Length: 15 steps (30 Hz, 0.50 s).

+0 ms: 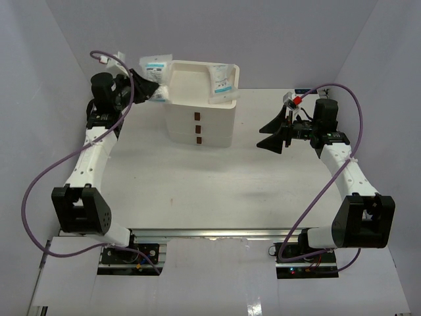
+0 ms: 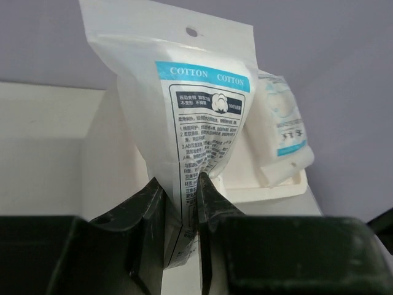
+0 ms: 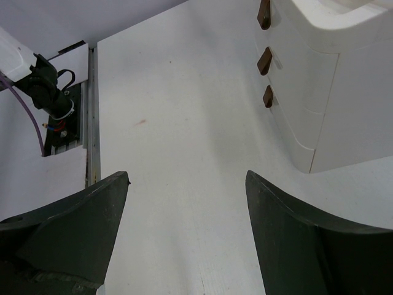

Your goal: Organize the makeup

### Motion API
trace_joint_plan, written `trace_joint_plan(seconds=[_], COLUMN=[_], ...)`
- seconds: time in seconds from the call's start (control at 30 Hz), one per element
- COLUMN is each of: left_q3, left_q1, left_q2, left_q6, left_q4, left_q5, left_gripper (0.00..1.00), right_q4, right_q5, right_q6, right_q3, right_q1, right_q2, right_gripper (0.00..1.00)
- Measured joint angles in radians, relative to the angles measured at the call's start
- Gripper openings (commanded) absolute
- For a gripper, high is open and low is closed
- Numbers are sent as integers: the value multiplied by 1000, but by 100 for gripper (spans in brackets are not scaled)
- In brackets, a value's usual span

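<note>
My left gripper (image 1: 146,84) is shut on a clear sachet with blue print reading COTTON (image 2: 196,123), held up at the back left beside the white three-drawer box (image 1: 199,125). The sachet also shows in the top view (image 1: 154,66). A second blue-print sachet (image 1: 222,80) leans in the tray on top of the box, also seen in the left wrist view (image 2: 284,132). My right gripper (image 1: 271,136) is open and empty, hovering right of the box over bare table. No sponges, tube or pink packet are in view.
The box has three brown drawer handles (image 3: 264,60) facing front. The box's top tray (image 2: 270,190) has a raised rim. Purple walls enclose the table. A metal rail (image 1: 210,232) runs along the near edge.
</note>
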State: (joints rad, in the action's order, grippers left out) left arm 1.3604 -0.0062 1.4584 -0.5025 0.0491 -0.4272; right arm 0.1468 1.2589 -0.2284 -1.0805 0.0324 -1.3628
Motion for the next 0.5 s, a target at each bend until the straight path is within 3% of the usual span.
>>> trace_joint_plan(seconds=[0.2,0.27,0.5], left_q3=[243,306,423], left_q1=[-118,-135,-159], left_q2=[237,296,415], left_q6=[61,67,75], left_q4=[44,75,164], left_q5=[-88,-96,-72], left_gripper=[18,27,84], right_q4=[6,11,41], right_q5=[-7,-10,-37], right_q6=[-6,-11,-38], right_q3=[0,0,0], right_q1=[-5,-8,-14], right_q2=[0,0,-3], right_gripper=[83,83,83])
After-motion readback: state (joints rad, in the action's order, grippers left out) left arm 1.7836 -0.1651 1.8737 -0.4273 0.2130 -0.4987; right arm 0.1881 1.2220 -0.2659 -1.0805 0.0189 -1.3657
